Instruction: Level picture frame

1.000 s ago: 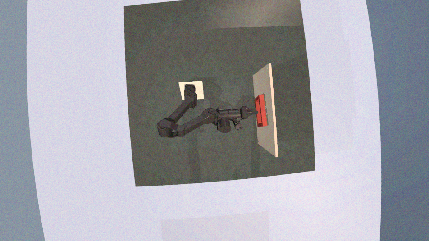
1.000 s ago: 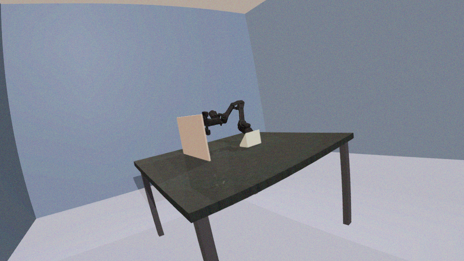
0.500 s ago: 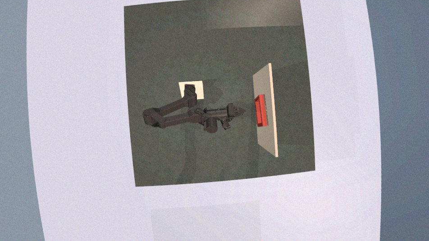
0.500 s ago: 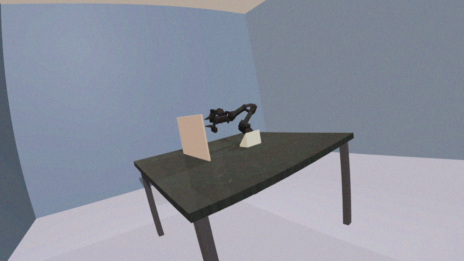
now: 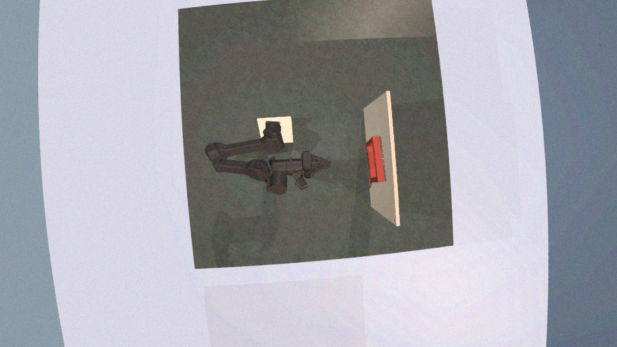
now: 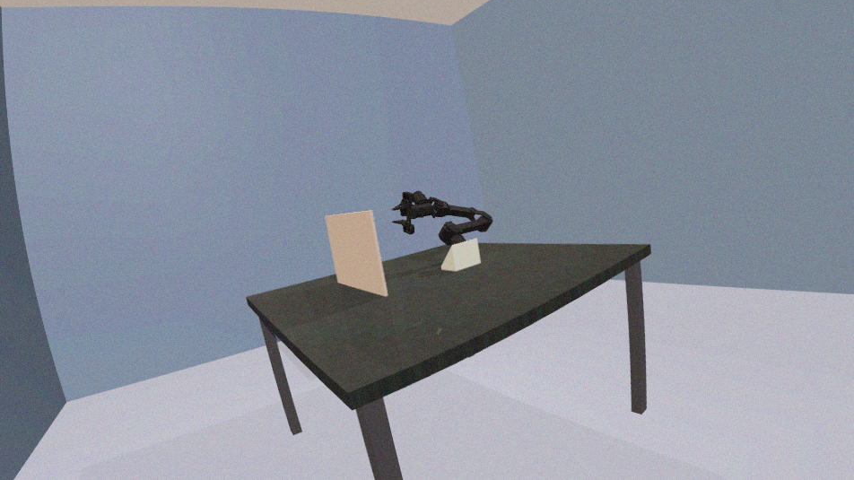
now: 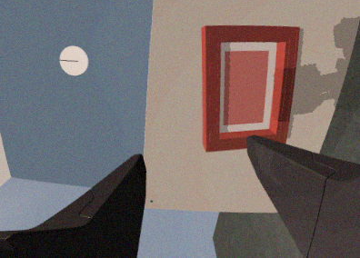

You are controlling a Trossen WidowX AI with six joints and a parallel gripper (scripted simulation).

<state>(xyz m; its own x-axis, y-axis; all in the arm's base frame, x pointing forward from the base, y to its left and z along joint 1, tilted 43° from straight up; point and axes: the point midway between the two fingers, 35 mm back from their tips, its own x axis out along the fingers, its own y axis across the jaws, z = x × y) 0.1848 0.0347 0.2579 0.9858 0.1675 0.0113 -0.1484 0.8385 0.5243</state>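
The red picture frame hangs on the front of the upright beige board. In the wrist view it looks slightly crooked against the board's edges, its right side a little higher than its left. My gripper is open and empty, back from the board and not touching the frame. In the wrist view one fingertip overlaps the frame's lower right bar. The screw and the notched strip are hidden behind the frame. The board hides the frame in the exterior view.
A cream block stands by the arm's base on the dark table. The board stands across the table from the arm. A pale round clock is on the blue wall beyond the board's left edge.
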